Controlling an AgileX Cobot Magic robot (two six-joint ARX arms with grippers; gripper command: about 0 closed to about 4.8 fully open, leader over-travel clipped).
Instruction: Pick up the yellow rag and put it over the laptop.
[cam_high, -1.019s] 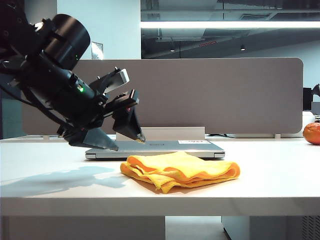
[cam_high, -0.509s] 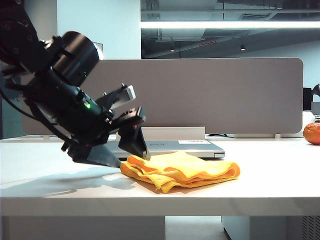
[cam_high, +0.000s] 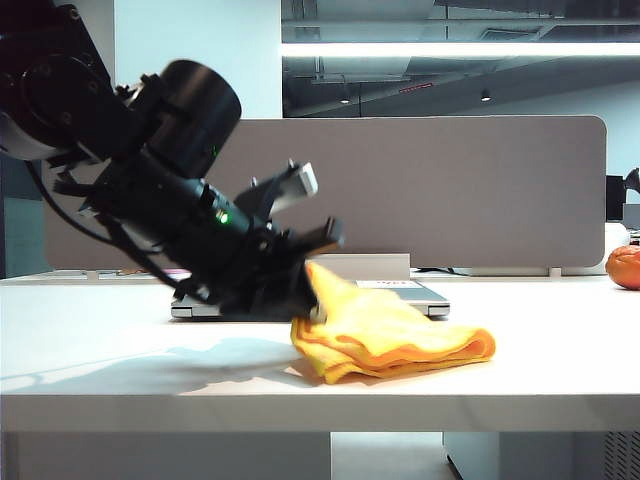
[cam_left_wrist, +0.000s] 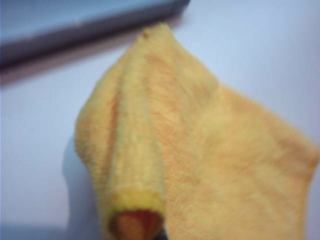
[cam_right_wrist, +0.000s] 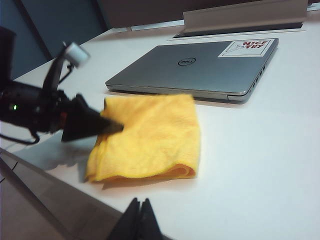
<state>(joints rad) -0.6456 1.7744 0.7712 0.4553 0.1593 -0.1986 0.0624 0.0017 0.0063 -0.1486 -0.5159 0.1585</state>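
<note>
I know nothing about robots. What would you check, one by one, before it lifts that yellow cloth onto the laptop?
1. Left gripper shut on the yellow rag: ok, one corner is pinched and raised.
2. Rag fully off the table: not ok, most of it lies there.
3. Laptop lid closed and bare: ok.
4. Rag big enough to cover the laptop: not ok, it looks narrower.
5. Right gripper out of the way: ok, shut and apart from the rag.
6. Orange fruit clear of the path: ok, far off.
</note>
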